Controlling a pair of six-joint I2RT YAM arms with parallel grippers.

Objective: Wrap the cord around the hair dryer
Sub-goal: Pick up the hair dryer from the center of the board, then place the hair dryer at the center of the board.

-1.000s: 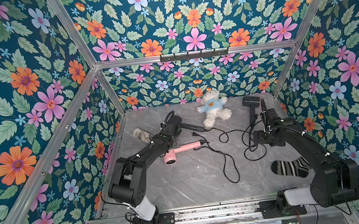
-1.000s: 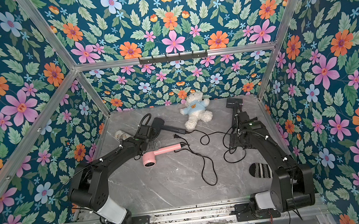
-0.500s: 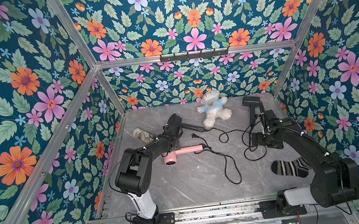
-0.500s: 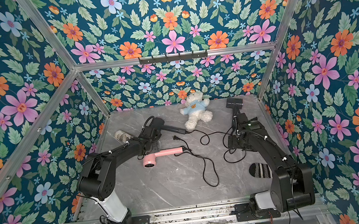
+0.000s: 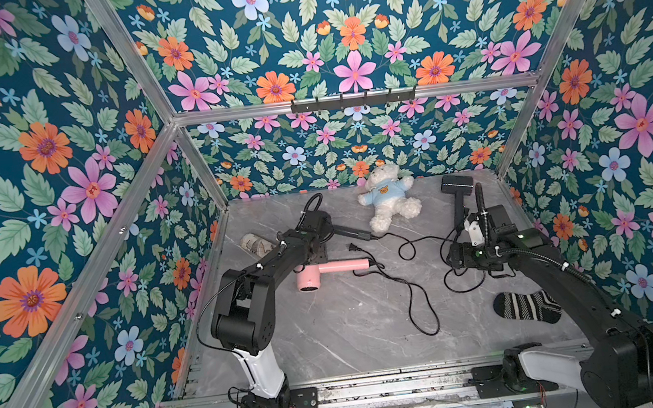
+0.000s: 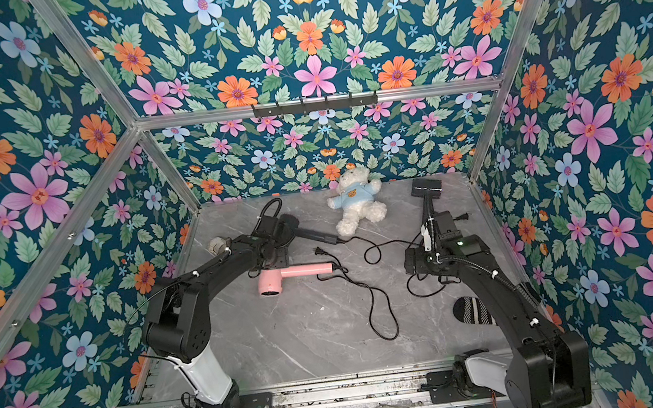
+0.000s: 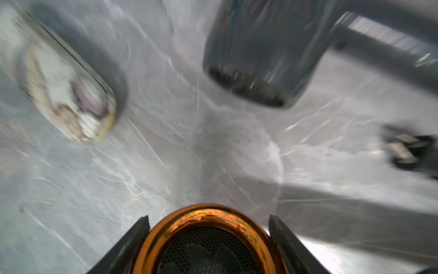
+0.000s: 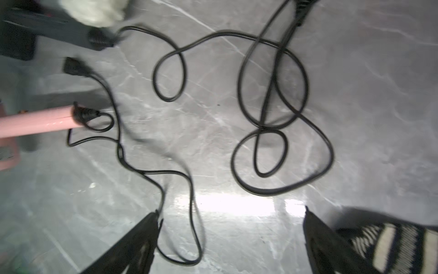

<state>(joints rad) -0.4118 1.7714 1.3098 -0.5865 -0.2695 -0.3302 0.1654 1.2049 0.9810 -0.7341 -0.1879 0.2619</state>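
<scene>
I have the left gripper [image 7: 208, 217] clamped on the pink hair dryer [image 5: 330, 269] at ten o'clock of table [image 5: 331, 338] centre, right gripper [image 8: 231, 211] wide and empty, cord [image 5: 411, 300] sprawled toward five o'clock, nothing wrapped yet.

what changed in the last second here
The left gripper closed on the head of the pink hair dryer, its arm shifting slightly. The dryer itself, its loose cord, the teddy bear and the striped sock hardly moved, while the open right gripper shifted and turned.
</scene>
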